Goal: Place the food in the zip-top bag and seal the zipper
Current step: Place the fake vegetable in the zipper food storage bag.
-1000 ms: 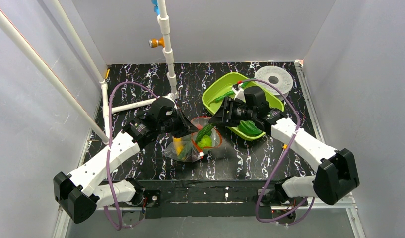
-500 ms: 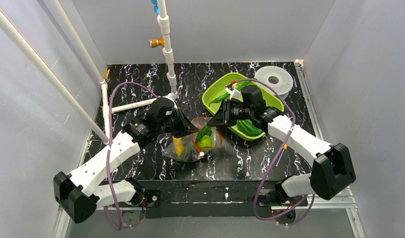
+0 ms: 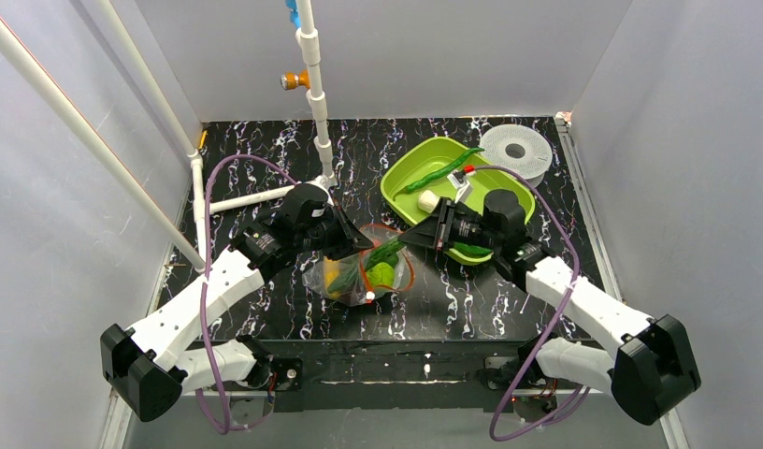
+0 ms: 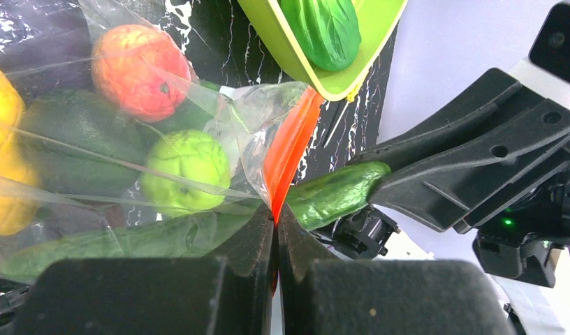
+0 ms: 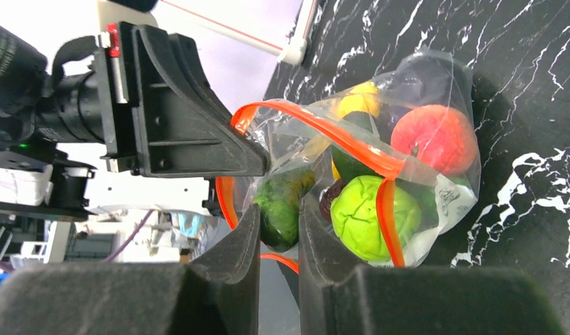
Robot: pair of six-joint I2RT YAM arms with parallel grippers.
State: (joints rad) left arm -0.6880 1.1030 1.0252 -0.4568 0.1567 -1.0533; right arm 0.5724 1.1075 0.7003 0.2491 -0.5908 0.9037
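Right tool (image 5: 279, 209): jaws clamped on one end of the cucumber (image 5: 288, 187). The piece is carried lengthwise so that its free end leads into the mouth of the zip-top bag (image 5: 436, 202). The long axis is presumably lined up with the opening because the piece would not pass crosswise.

Left tool (image 4: 275, 230): jaws pressed together on the zipper (image 4: 290, 150). They pinch one lip of the red-orange strip and lift it off the desk (image 3: 266, 154), so the mouth stands open as a loop. In the top view the loop faces 3 o'clock, toward the incoming arm.

The bag lies at the middle of the desk, between the two tools, with the left one at its 10 o'clock. Visible inside through the clear plastic are a red-orange fruit (image 5: 436, 139), a round green one (image 5: 366, 220) and a yellow piece (image 5: 359, 101). A dark purple shape at the far end is probably the eggplant (image 5: 425, 73).

Lime-green tray (image 3: 396, 192), at 1 o'clock of the bag, holds the long green pepper (image 3: 443, 170) and bok choy (image 4: 320, 28). These are not yet loaded, so sealing is judged some way off.

White perforated disc (image 3: 516, 150), at 2 o'clock of the tray, plays no part.
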